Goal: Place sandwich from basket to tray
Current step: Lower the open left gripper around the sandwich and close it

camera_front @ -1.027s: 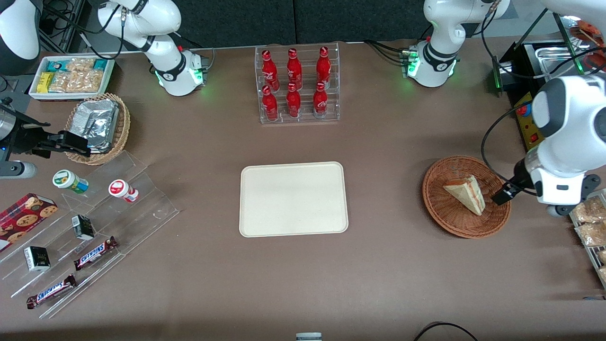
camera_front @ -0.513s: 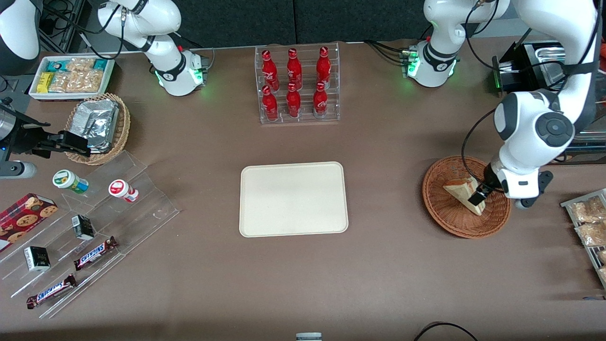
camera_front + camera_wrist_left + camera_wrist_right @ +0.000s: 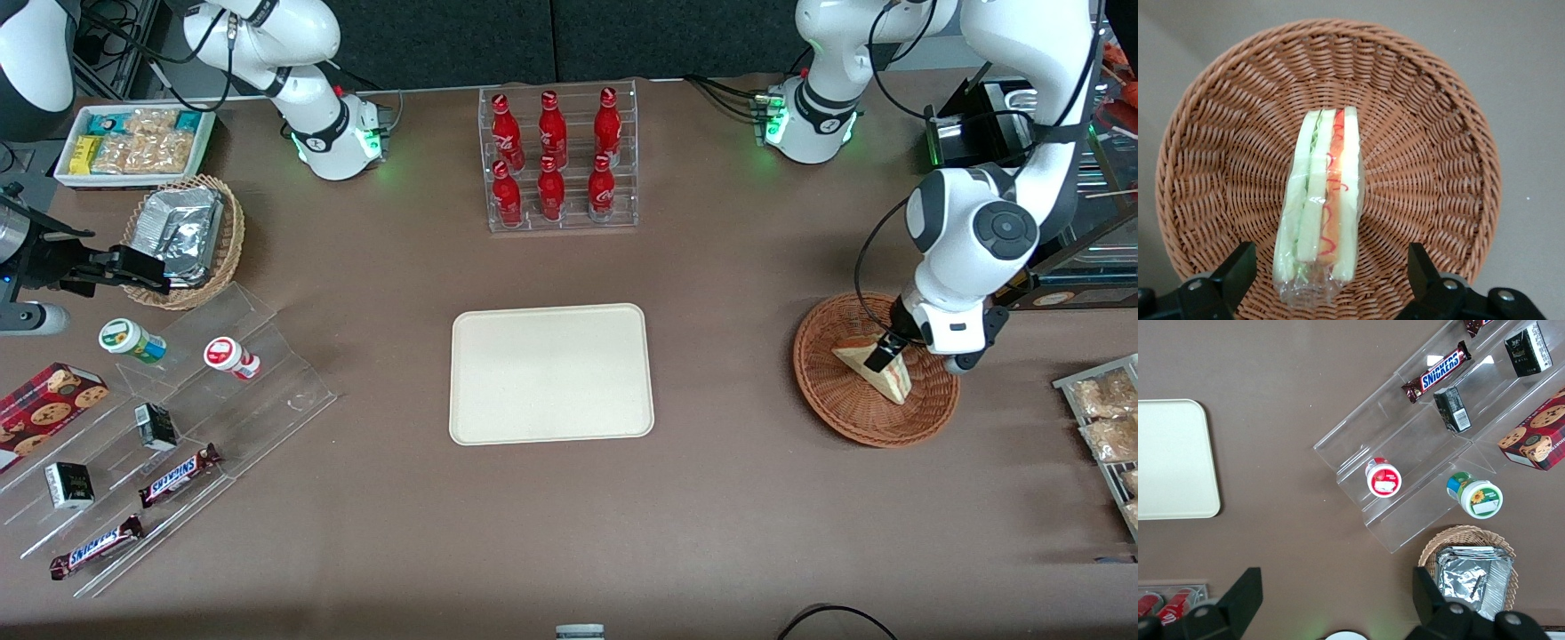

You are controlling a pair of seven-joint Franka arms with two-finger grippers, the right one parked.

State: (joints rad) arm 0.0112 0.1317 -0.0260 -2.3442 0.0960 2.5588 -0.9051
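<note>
1. Brown table [image 3: 756,498] carries everything; the cream tray [image 3: 551,373] lies bare at its middle, nearer the front camera than a clear rack of red bottles [image 3: 558,160].
2. Wicker basket [image 3: 836,409], reddish-brown and shallow, sits toward the working arm's end of the table, well apart from the tray. In the wrist view its woven wall [image 3: 1225,133] rings the whole scene.
3. The sandwich [image 3: 893,378] lies inside the basket, near its centre. It stands on edge, cut face up: pale bread slices with a red-orange stripe and some green filling between them [image 3: 1325,200]. A clear wrap covers it and bunches at one end.
4. The gripper [image 3: 876,356] hangs directly over the sandwich, well above the basket. Its fingers [image 3: 1238,267] are spread wide, one on each side of the wedge, each with a clear gap to the bread. Nothing is held.
5. Handling, as a judgement: the sandwich looks light and soft, so a hard squeeze would likely crush the bread or push filling out. The wrap may be slippery.
6. The best hold seems to be across the two flat bread faces, near the thick end, with the fingers lowered far enough to catch the body, not only the film.
7. The fingers already line up with those faces, so a straight descent and gentle close should do.
</note>
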